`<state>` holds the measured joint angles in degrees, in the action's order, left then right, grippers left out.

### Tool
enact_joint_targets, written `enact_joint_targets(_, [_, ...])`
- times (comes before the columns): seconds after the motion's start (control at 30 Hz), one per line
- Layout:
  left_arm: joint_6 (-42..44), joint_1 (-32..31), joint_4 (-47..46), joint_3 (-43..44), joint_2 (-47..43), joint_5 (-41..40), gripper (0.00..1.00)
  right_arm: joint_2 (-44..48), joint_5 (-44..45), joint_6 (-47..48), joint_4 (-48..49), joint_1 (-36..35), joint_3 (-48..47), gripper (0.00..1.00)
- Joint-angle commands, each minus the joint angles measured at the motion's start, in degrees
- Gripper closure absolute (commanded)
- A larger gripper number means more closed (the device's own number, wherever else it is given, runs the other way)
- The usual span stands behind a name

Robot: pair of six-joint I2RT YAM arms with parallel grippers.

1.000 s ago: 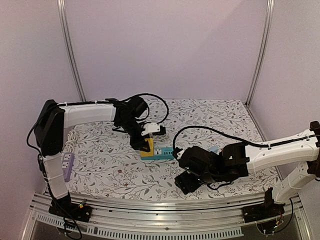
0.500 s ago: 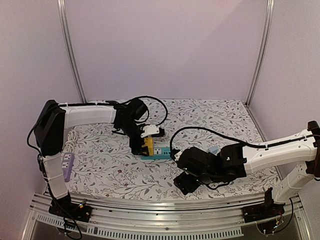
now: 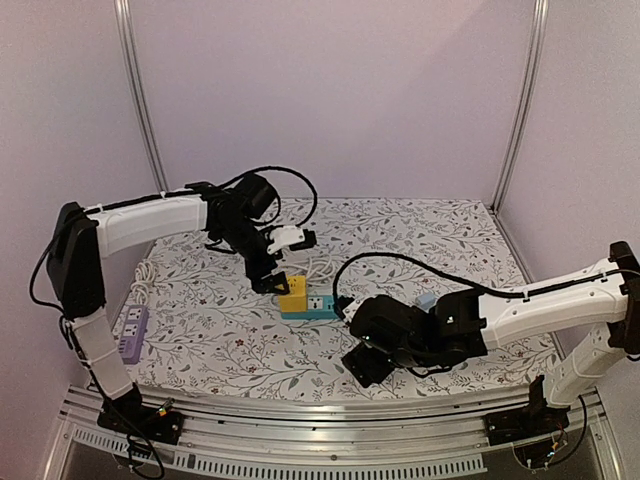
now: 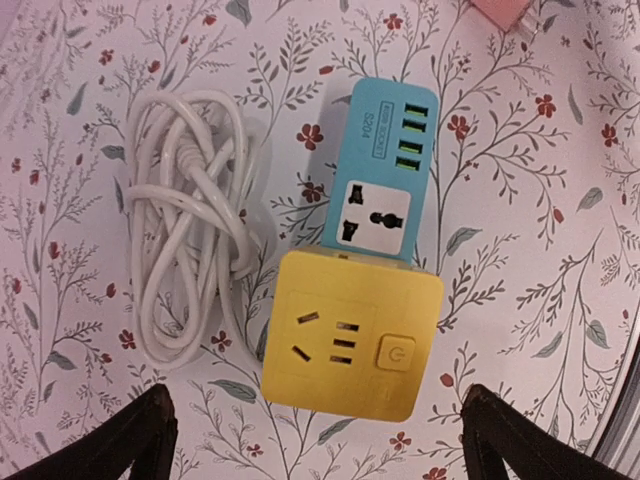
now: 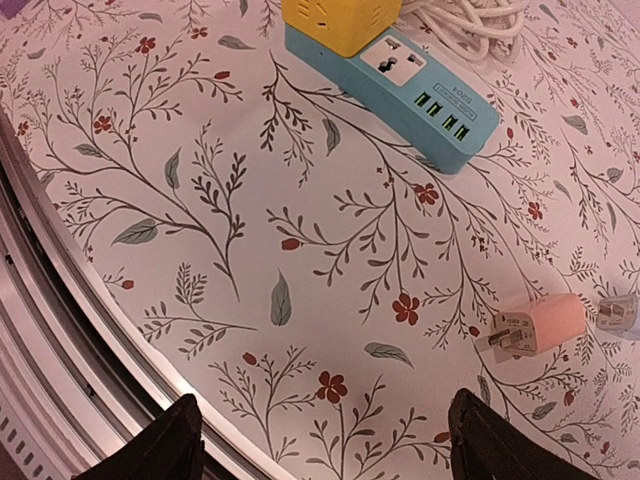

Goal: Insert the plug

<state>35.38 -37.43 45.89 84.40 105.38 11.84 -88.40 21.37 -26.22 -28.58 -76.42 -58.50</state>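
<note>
The left gripper (image 4: pixel 325 440) has been drawn back above the plug (image 4: pixel 350 345) and is spread wide, empty. The plug is left seated on the left end of the strip (image 4: pixel 385 165), so insertion is judged done. The right gripper (image 5: pixel 325 440) is held open, empty.

A yellow cube adapter (image 4: pixel 350 335) sat on one end of a light blue power strip (image 4: pixel 385 170), covering that end. The cube's top face showed several small slots and a round button. The strip lay flat, with one white universal socket and four green USB ports left exposed. A coiled white cord (image 4: pixel 190 270) lay just beside both. A pink plug (image 5: pixel 535 328) lay on its side, well apart from the strip, prongs bare.
</note>
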Motion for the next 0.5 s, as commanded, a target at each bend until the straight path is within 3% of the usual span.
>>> enact_joint_targets(0.0, [-3.0, 2.2, 1.0, 1.3, -7.0, 0.1, 0.00, -1.3, 2.0, 2.9, 3.5, 0.9, -0.6, 0.16])
enact_joint_targets(0.23, [-9.8, 3.7, -2.8, -1.2, -17.3, -5.4, 0.00, -4.4, 1.7, 11.8, 7.6, 4.6, -2.4, 0.11])
enact_joint_targets(0.47, [-27.1, 4.0, -10.5, -9.7, -26.8, -26.7, 0.01, -10.1, -5.2, 19.2, 8.3, 12.3, -8.9, 0.09])
